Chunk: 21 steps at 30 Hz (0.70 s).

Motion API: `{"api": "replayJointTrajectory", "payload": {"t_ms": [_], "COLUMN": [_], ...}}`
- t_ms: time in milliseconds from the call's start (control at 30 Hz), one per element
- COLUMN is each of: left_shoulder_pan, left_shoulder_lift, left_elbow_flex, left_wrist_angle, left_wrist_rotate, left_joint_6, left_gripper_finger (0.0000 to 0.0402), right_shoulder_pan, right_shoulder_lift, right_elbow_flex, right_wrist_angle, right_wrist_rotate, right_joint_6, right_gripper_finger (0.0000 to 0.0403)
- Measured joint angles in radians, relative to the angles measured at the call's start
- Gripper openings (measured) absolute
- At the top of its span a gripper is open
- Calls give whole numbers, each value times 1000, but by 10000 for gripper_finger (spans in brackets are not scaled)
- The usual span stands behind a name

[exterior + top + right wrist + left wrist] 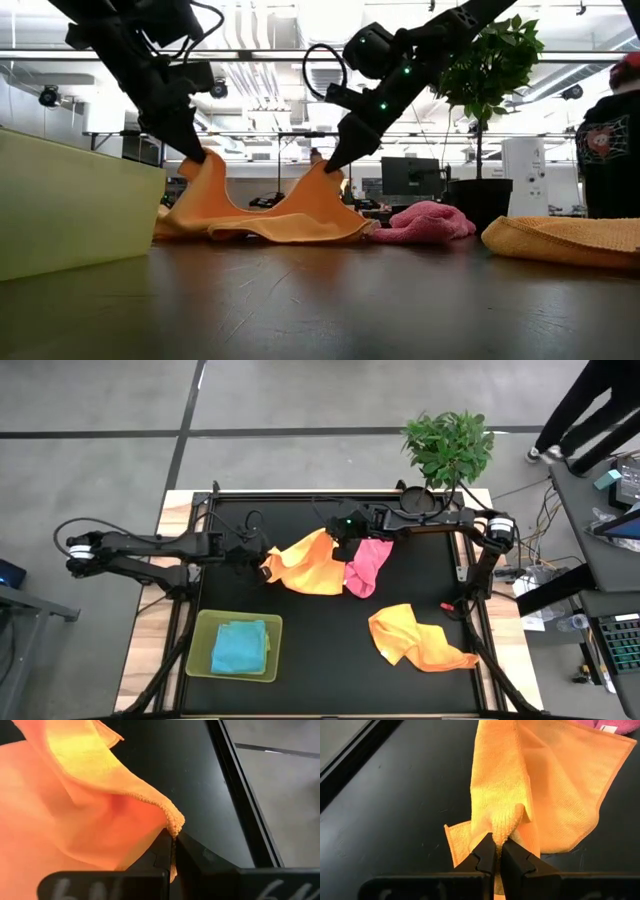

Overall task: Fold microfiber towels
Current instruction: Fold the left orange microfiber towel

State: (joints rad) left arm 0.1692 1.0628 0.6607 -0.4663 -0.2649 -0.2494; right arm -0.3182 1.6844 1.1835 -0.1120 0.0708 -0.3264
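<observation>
Fingers of both arms pinch orange towel.

The orange towel is soft cloth with a fine looped pile. The tabletop is matt black, the tray translucent smooth plastic.

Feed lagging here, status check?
Left gripper, right gripper shut on orange towel, corners raised. Pink towel beside it.
</observation>
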Motion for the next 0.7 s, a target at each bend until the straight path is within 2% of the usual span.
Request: {"api": "replayJointTrajectory", "payload": {"t_ms": [167,267,333,500,700], "left_shoulder_pan": [1,5,19,80,222], "left_shoulder_lift": [4,-5,-18,-35,-36], "left_elbow_flex": [0,29,70,198,309], "left_wrist_angle": [24,1,0,-8,-110], "left_wrist_rotate": [0,0,2,1,2], "left_joint_6": [7,58,121,319,523], "left_gripper_finger": [0,0,0,0,0], "right_shoulder_pan": [-4,-6,-13,-38,-108], "right_shoulder_lift": [-2,-13,-26,-47,-47], "right_elbow_flex": [0,9,32,148,265], "right_wrist_angle": [-1,-18,-37,-134,-168], "right_wrist_rotate": [4,57,95,109,102], "right_joint_6": [-17,-65,-115,-193,-285], "right_gripper_finger": [8,8,8,8,8]}}
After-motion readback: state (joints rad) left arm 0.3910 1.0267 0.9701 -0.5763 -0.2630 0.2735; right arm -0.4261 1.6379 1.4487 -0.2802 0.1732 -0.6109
